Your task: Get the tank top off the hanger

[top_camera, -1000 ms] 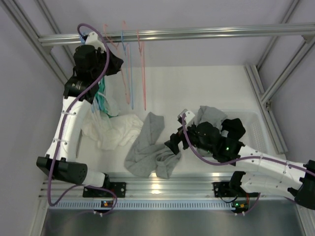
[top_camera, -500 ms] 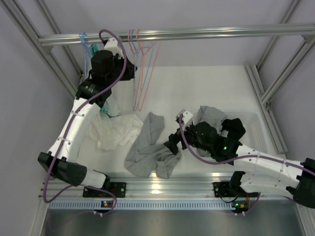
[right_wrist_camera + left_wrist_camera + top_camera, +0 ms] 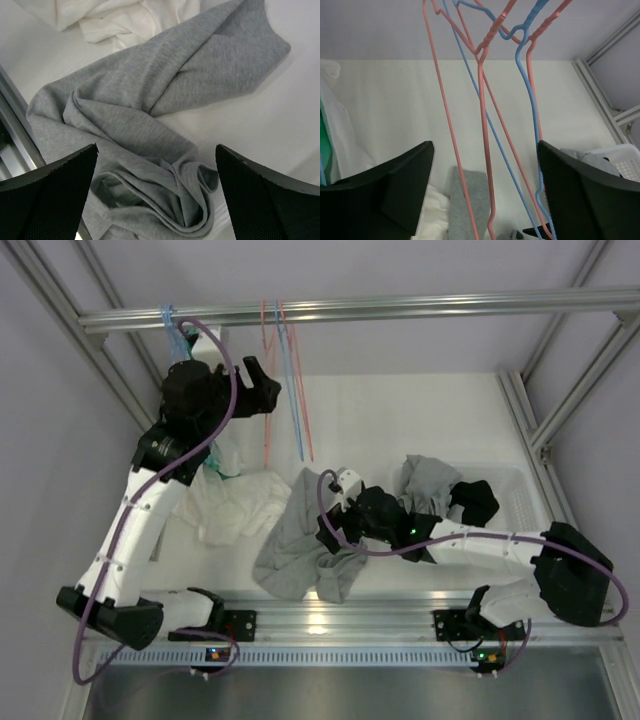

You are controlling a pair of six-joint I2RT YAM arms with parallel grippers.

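The grey tank top (image 3: 300, 540) lies crumpled on the white table, off any hanger; the right wrist view shows its folds (image 3: 150, 125). Bare pink hangers (image 3: 267, 390) and a blue hanger (image 3: 296, 390) hang from the overhead rail (image 3: 420, 308). My left gripper (image 3: 260, 380) is up beside them, open. In its wrist view the pink wires (image 3: 481, 110) and blue wire (image 3: 530, 100) pass between the spread fingers (image 3: 385, 195) without being pinched. My right gripper (image 3: 335, 530) hovers open just above the tank top, nothing between its fingers (image 3: 272, 200).
A white garment (image 3: 235, 505) lies left of the tank top. Green and white cloth hangs from blue hangers at the far left, beside the left arm. A white basket (image 3: 527, 508) at the right holds grey and black clothes. Frame posts stand on both sides.
The left gripper slid right along the rail with the hangers, then opened and let go of them. The right arm reached left, over the grey tank top.
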